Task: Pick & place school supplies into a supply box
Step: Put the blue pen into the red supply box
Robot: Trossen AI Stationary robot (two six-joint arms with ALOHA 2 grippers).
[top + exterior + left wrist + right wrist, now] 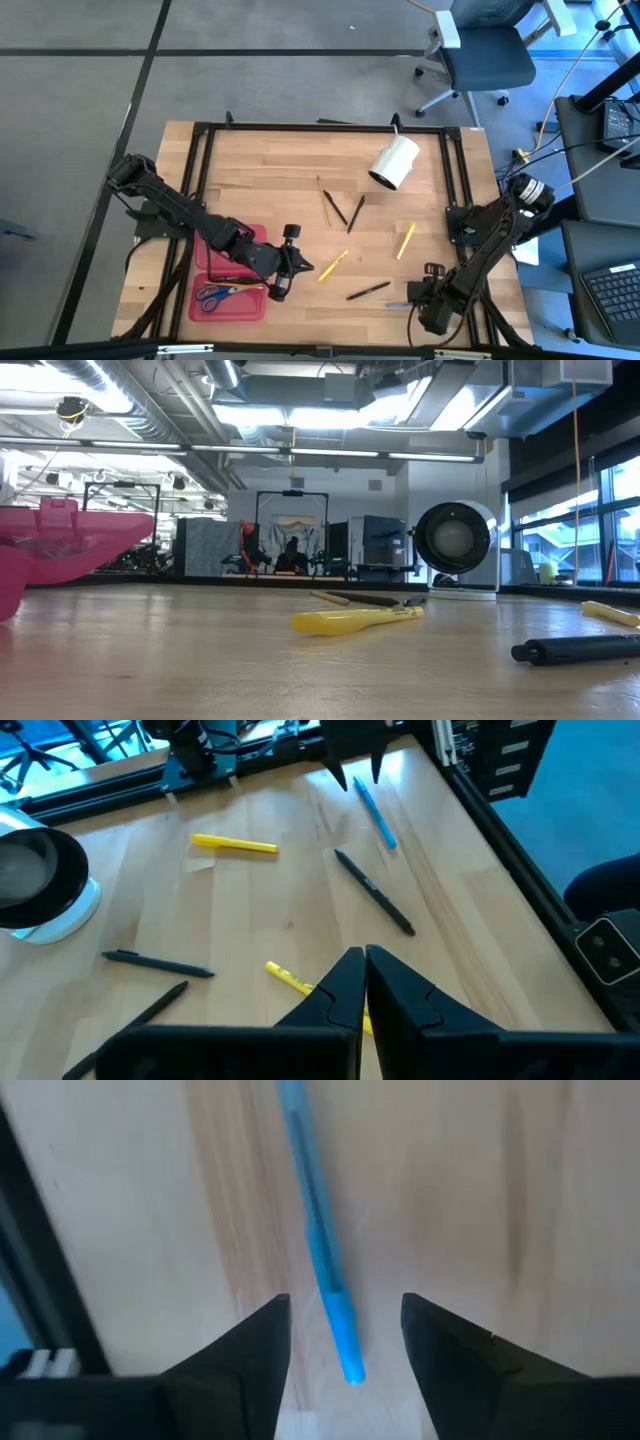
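Right gripper (340,1340) at lower right of the high view, fingers spread astride the blue pen (318,1240); the round pen may roll or get nudged off-centre as they close. Left gripper (364,982), fingers pressed together, empty, beside the red supply box (232,275) lower left. Wooden tabletop (300,170), open office behind.

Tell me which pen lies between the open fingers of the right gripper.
The blue pen, the only blue one on the table. It lies between the right gripper fingers; the yellow and black pens lie farther off.
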